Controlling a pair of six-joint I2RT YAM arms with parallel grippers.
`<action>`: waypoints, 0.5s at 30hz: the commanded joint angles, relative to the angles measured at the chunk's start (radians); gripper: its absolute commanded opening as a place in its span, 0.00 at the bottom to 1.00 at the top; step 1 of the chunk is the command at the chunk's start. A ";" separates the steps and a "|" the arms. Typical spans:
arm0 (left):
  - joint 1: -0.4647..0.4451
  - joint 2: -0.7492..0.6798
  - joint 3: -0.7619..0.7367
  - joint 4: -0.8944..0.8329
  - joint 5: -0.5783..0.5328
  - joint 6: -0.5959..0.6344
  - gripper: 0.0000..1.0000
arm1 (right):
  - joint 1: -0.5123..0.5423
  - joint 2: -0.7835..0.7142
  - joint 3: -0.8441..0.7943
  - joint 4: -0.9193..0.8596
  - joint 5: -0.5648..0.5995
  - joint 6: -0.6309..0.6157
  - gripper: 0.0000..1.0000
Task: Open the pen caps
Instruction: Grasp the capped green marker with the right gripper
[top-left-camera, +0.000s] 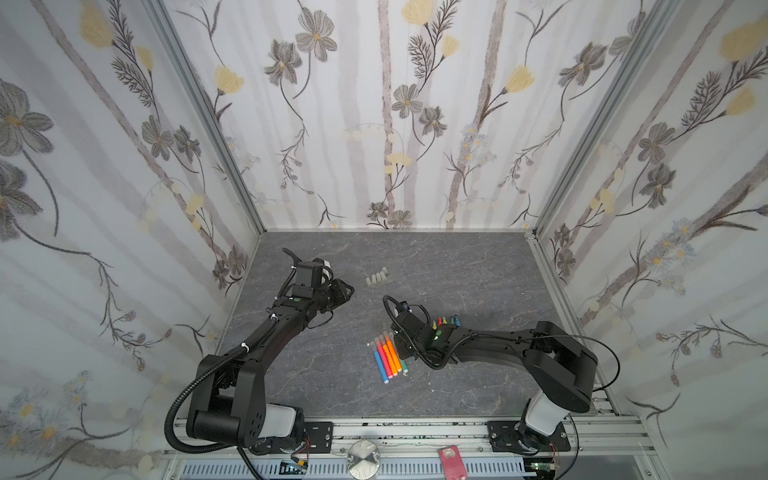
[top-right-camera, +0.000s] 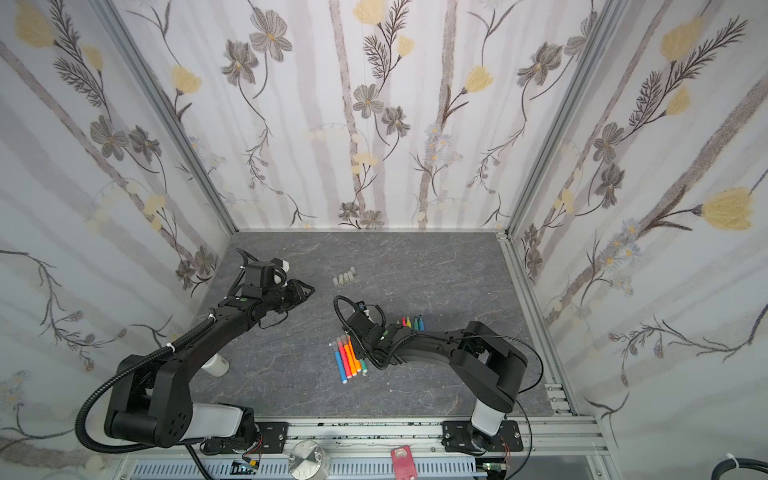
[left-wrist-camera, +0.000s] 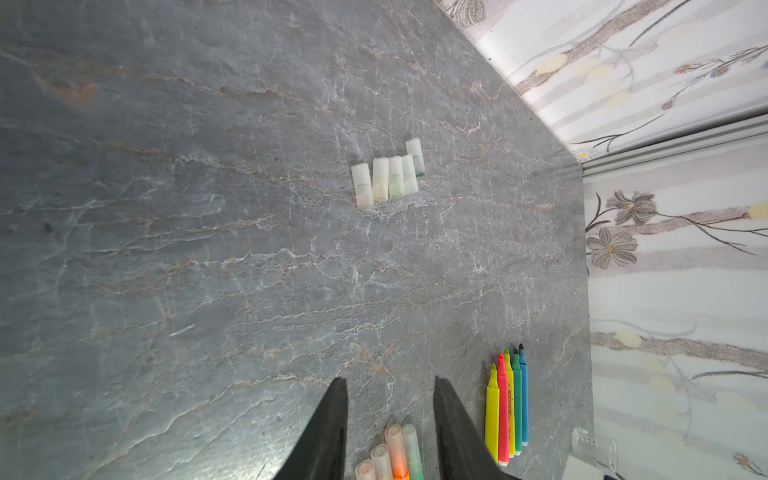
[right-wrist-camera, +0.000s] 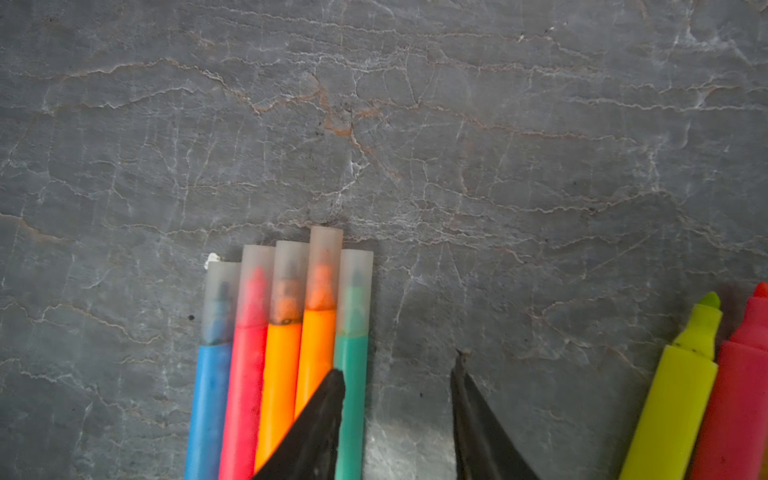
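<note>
Several capped pens (top-left-camera: 386, 355) lie side by side mid-table, blue, pink, two orange and green, each with a translucent cap (right-wrist-camera: 286, 282) on its tip. Several uncapped pens (top-left-camera: 446, 321) lie in a row to their right, coloured tips bare. Several loose pen caps (top-left-camera: 377, 277) lie in a row farther back. My right gripper (right-wrist-camera: 398, 365) is open low over the capped row; the green pen (right-wrist-camera: 351, 395) lies just inside one finger. My left gripper (left-wrist-camera: 388, 384) is open and empty, hovering left of the loose caps (left-wrist-camera: 388, 176).
Floral walls close in the grey stone tabletop (top-left-camera: 457, 270) on three sides. A white cylinder (top-right-camera: 216, 365) stands beside the left arm. A metal knob (top-left-camera: 364, 457) and a red object (top-left-camera: 452, 459) sit on the front rail.
</note>
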 joint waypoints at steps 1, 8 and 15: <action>0.002 -0.018 -0.013 0.013 -0.008 -0.005 0.34 | 0.008 0.010 0.015 -0.015 0.003 -0.003 0.42; 0.007 -0.041 -0.019 -0.003 -0.011 0.006 0.35 | 0.019 0.038 0.028 -0.040 -0.004 0.002 0.40; 0.012 -0.053 -0.027 -0.003 -0.009 0.006 0.35 | 0.028 0.065 0.040 -0.065 -0.013 0.008 0.37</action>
